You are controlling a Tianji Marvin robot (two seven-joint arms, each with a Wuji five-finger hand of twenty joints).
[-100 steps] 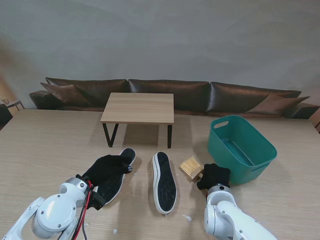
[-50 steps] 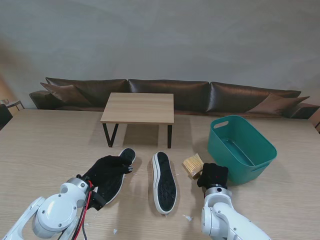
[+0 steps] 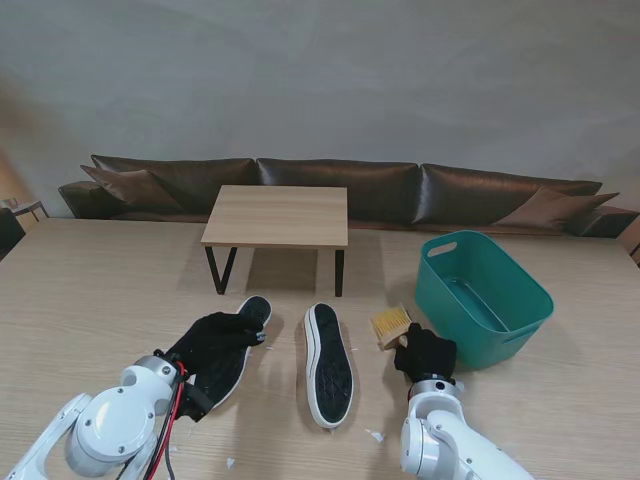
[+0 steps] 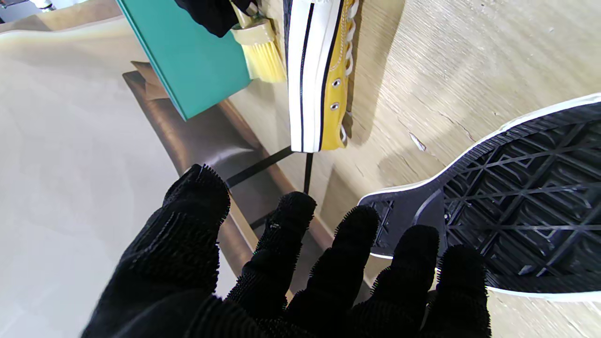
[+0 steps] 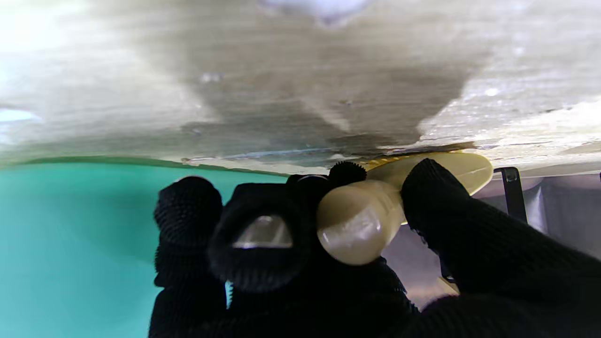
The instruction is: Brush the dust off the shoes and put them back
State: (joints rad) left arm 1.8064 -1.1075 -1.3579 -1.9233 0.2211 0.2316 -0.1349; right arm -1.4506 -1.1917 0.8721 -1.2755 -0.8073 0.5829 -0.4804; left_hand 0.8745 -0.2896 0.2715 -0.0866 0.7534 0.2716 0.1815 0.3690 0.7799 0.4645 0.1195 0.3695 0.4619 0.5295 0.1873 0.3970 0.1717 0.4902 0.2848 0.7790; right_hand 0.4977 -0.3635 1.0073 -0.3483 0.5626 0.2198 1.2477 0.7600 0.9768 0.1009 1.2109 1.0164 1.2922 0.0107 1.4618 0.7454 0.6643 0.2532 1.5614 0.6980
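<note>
The left hand [image 3: 215, 338] lies spread over the left shoe [image 3: 232, 352], fingers apart and wrapped round nothing, with that shoe sole-up under it on the wooden table [image 3: 90, 300]; the left wrist view shows the fingertips [image 4: 296, 206] reaching past the black tread toward the heel end. Just to its right lies the second shoe [image 3: 328, 362], also sole-up, a yellow canvas sneaker with white laces, and a clear strip of table separates the pair. Further right, the right hand [image 3: 425, 352] is clenched round the handle of the brush [image 3: 390, 325], whose pale bristles rise just off the table between the second shoe and the teal plastic tub [image 3: 482, 296]. By my reading the brush has just been taken up and sweeping is not begun; next it must travel leftward to a sole while the left hand pins the shoe. Room is tight on the right, the tub wall close beside the knuckles; farther off stands the small wooden bench [image 3: 277, 216], and scraps of debris dot the near table.
</note>
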